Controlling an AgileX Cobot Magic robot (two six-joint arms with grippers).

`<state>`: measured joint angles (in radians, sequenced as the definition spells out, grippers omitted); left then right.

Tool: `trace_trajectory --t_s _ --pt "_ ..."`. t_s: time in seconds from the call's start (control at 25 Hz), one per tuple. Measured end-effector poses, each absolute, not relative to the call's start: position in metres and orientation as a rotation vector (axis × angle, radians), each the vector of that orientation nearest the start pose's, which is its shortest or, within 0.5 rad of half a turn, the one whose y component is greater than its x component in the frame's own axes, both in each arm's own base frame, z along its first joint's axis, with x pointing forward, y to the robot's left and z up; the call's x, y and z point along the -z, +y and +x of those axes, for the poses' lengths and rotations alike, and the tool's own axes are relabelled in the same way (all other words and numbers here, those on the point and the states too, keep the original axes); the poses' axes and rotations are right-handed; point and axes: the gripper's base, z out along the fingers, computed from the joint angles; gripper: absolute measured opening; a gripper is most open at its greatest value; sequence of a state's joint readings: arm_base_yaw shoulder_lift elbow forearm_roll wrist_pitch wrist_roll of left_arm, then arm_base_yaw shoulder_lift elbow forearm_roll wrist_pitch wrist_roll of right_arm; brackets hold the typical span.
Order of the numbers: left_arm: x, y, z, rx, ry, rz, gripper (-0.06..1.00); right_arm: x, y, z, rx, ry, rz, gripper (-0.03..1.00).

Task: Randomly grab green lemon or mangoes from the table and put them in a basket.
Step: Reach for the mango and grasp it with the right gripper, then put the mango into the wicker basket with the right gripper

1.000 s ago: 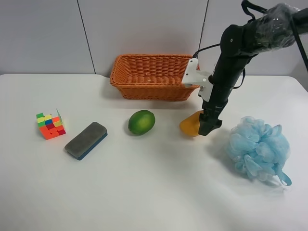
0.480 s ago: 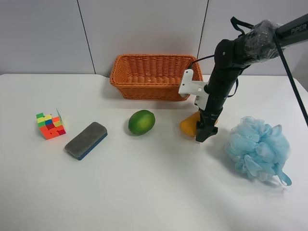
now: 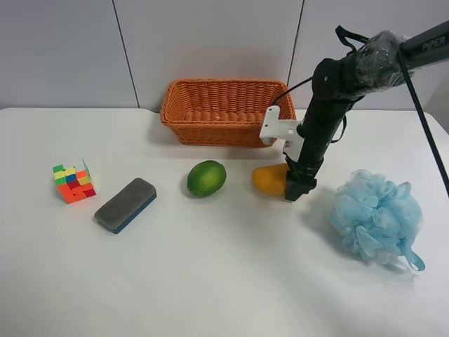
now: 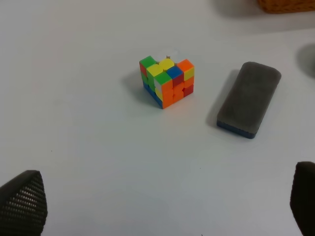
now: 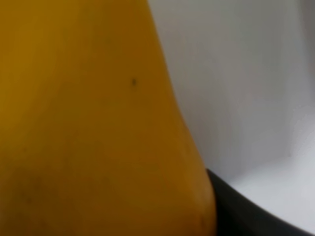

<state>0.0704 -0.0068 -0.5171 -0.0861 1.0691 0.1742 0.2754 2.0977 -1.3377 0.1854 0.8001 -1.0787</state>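
Observation:
The yellow-orange mango [image 3: 269, 179] lies low on the white table [image 3: 210, 281], in front of the orange wicker basket [image 3: 217, 126]. The gripper [image 3: 295, 188] of the arm at the exterior high view's right is down at the mango's right end. In the right wrist view the mango [image 5: 88, 128] fills the picture, with a black finger [image 5: 246, 211] against it, so this is my right gripper, shut on the mango. The green lemon [image 3: 206, 178] lies free to the mango's left. My left gripper [image 4: 162, 201] is open and empty over the table.
A colourful puzzle cube [image 3: 73, 182] and a grey board eraser [image 3: 126, 204] lie at the left; both show in the left wrist view, the cube [image 4: 167, 81] and the eraser [image 4: 249, 98]. A blue bath pouf [image 3: 375, 216] sits right of the right gripper.
The right gripper dropped onto the mango, then shifted slightly left. The mango now sticks out further left of the gripper. The green lemon has not moved.

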Motion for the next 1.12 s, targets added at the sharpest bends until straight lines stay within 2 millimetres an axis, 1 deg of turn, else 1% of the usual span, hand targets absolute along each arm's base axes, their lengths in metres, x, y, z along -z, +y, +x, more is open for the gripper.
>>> trace_trajectory --t_s 0.4,0.48,0.68,0.76,0.8,0.92,1.04,1.12 --pt "-0.281 -0.007 -0.008 -0.052 2.023 0.111 0.99 -0.12 0.119 0.377 -0.135 2.443 -1.727 0.63" --pt "-0.281 -0.007 -0.008 -0.052 2.023 0.111 0.99 -0.125 0.119 0.376 -0.133 2.437 -1.726 0.63" --pt "-0.281 -0.007 -0.008 -0.052 2.023 0.111 0.99 -0.154 0.118 0.369 -0.132 2.413 -1.726 0.63" --pt "-0.281 -0.007 -0.008 -0.052 2.023 0.111 0.99 -0.165 0.117 0.365 -0.14 2.411 -1.734 0.63" --pt "-0.281 -0.007 -0.008 -0.052 2.023 0.111 0.99 -0.175 0.116 0.361 -0.149 2.411 -1.742 0.63" --pt "-0.281 -0.007 -0.008 -0.052 2.023 0.111 0.99 -0.192 0.115 0.355 -0.154 2.401 -1.747 0.63" --pt "-0.281 -0.007 -0.008 -0.052 2.023 0.111 0.99 -0.212 0.115 0.349 -0.158 2.386 -1.697 0.63" --pt "-0.281 -0.007 -0.008 -0.052 2.023 0.111 0.99 -0.228 0.115 0.344 -0.164 2.39 -1.618 0.63"
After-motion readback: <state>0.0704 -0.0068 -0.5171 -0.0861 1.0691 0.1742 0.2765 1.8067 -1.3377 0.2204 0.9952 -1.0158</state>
